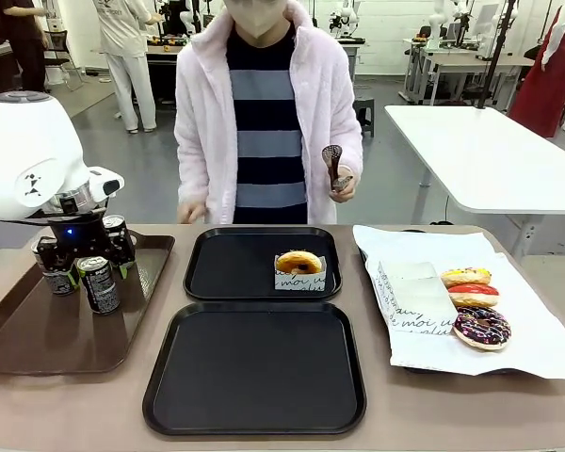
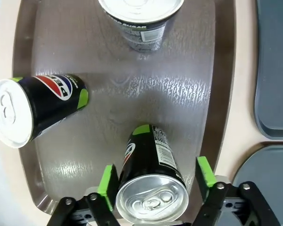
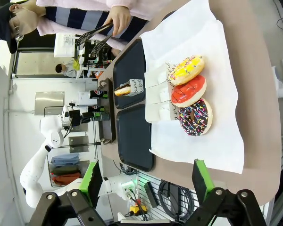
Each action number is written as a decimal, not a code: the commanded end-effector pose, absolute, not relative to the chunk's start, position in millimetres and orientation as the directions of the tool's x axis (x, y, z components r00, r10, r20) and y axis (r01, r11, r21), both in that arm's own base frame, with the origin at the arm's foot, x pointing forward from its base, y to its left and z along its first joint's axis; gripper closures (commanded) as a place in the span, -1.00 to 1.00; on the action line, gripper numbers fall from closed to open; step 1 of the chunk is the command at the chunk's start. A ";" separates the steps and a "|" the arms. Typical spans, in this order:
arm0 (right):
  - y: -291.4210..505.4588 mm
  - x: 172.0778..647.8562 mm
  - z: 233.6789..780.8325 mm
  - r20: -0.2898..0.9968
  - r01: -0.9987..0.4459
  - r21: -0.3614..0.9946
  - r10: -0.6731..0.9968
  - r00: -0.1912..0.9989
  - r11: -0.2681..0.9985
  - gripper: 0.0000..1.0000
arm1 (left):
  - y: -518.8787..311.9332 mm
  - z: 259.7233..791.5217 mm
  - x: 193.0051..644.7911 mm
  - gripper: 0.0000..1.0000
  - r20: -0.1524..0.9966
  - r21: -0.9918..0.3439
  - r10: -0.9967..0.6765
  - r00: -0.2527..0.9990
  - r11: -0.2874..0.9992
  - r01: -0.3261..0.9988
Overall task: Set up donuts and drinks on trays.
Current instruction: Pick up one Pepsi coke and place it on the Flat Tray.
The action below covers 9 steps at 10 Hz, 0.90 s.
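- The brown tray point(image 1: 28, 344) at the robot's left holds three drinks. The step in hand, as I judge it, is taking one can off it for a black tray.
- The two black trays lie mid-table, one behind the other. The near tray point(image 1: 254, 372) has room everywhere, and the far tray point(image 1: 226, 268) carries a single sleeved donut point(image 1: 299, 266). The can is best set down toward a corner, leaving space for donuts.
- The white paper point(image 1: 537, 334) on the right bears three more donuts point(image 1: 474, 295) in a row: yellow, red and chocolate.
- The right gripper point(image 3: 147, 178) hangs above that side, jaws wide apart with nothing between them.
- The left gripper point(image 2: 155, 179) straddles the chosen can point(image 1: 99, 284), which stands upright on the brown tray. One pad lies against the can, while the other pad point(image 2: 205, 170) shows a strip of tray in the gap, so the jaws are not yet clamped.
- The jaws should close evenly on the can's body, below the rim, so it isn't pushed sideways. Then comes a straight lift, since the neighbour cans point(image 2: 35, 106) stand near.
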State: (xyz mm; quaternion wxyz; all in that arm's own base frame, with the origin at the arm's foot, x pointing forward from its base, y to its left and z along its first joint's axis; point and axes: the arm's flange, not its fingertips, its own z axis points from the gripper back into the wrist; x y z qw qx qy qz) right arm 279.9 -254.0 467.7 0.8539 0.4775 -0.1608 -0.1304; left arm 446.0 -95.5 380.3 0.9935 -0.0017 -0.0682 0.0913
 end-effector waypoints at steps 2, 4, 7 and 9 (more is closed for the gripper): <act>-255.3 281.5 467.1 0.158 0.058 0.863 -0.379 0.912 0.501 -1.00 | -91.7 381.2 447.3 1.00 0.143 -0.052 0.177 0.974 0.984 -0.171; -255.3 281.5 467.1 0.158 0.058 0.863 -0.379 0.912 0.501 -1.00 | -90.9 384.0 447.7 1.00 0.136 -0.040 0.175 0.975 0.984 -0.172; -255.3 281.5 467.1 0.158 0.058 0.863 -0.379 0.912 0.501 -1.00 | -102.4 442.7 432.7 0.96 0.136 0.025 0.098 0.986 0.994 -0.102; -255.3 281.5 467.1 0.158 0.058 0.863 -0.379 0.912 0.501 -1.00 | -110.1 513.7 407.2 0.96 0.153 0.016 0.044 0.987 0.999 -0.048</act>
